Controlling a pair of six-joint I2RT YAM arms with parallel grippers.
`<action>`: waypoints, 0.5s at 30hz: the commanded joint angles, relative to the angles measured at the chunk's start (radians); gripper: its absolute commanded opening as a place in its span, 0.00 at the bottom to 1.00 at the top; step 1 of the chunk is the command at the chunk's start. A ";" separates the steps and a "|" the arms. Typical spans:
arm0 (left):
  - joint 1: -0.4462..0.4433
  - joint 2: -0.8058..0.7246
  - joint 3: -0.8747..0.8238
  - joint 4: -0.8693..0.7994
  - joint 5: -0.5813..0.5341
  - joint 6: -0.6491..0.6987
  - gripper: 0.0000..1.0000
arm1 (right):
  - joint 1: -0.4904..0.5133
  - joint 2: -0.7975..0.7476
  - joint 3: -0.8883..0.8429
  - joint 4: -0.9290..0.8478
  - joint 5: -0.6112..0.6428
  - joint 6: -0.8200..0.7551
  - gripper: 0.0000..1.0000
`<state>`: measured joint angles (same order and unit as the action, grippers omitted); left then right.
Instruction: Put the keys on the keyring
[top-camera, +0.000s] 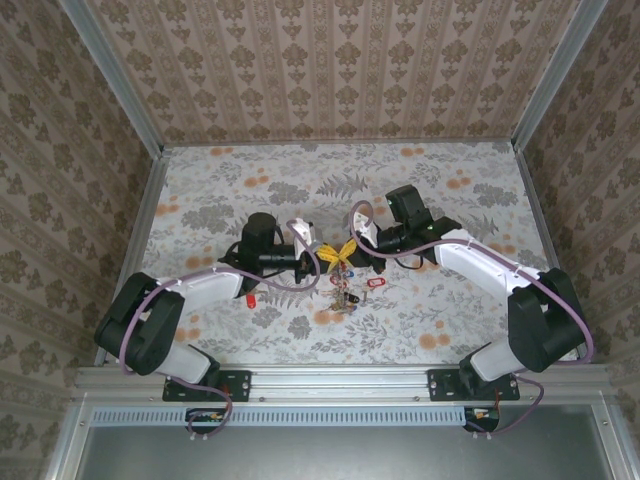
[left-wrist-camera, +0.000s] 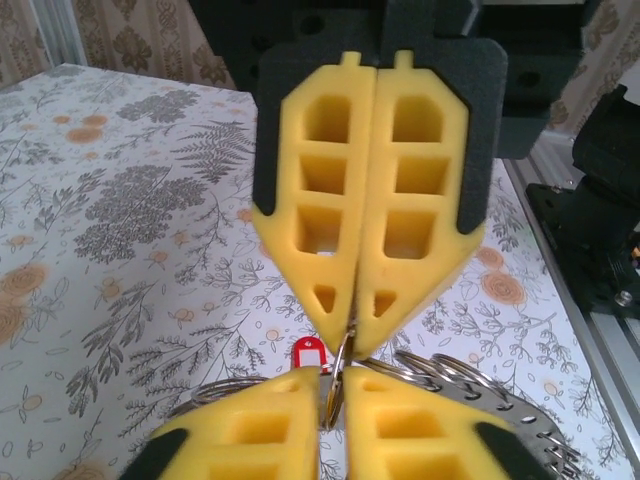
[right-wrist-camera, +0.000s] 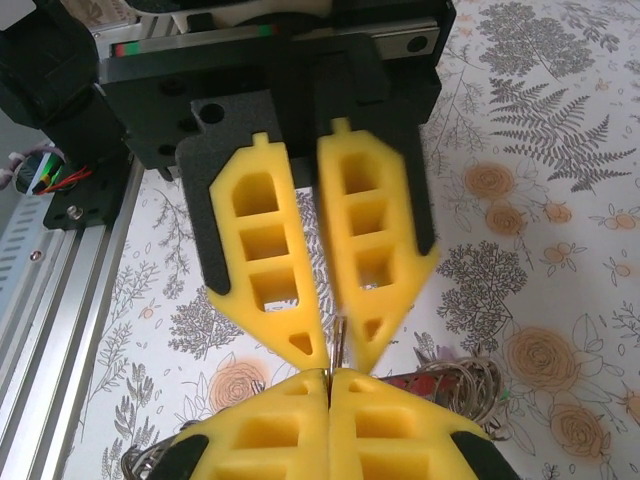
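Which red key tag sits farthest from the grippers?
The red tag by the left arm's white link; the other red tag lies nearer, beside the key bunch.

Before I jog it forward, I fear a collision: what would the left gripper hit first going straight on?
The right gripper, facing it tip to tip; only a thin metal piece they seem to pinch lies between.

So, my look: two arms, left and right, white shells with chunky black joints and a purple cable running along each. My left end effector and right end effector both have yellow fingers with square cutouts and pointed tips, backed by black plates.
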<state>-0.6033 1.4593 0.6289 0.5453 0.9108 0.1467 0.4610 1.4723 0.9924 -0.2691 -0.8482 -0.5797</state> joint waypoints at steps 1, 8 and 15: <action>-0.004 0.008 0.031 0.038 0.005 0.008 0.00 | 0.012 -0.020 -0.003 0.022 -0.079 0.011 0.00; 0.006 -0.036 0.005 -0.028 -0.057 0.066 0.00 | -0.048 -0.121 -0.081 0.080 0.002 0.182 0.31; 0.050 -0.090 -0.034 -0.064 -0.051 0.083 0.00 | -0.130 0.001 -0.027 -0.144 0.357 0.602 0.29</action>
<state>-0.5709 1.4113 0.6003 0.4908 0.8417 0.1974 0.3347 1.3746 0.9031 -0.2470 -0.6483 -0.1902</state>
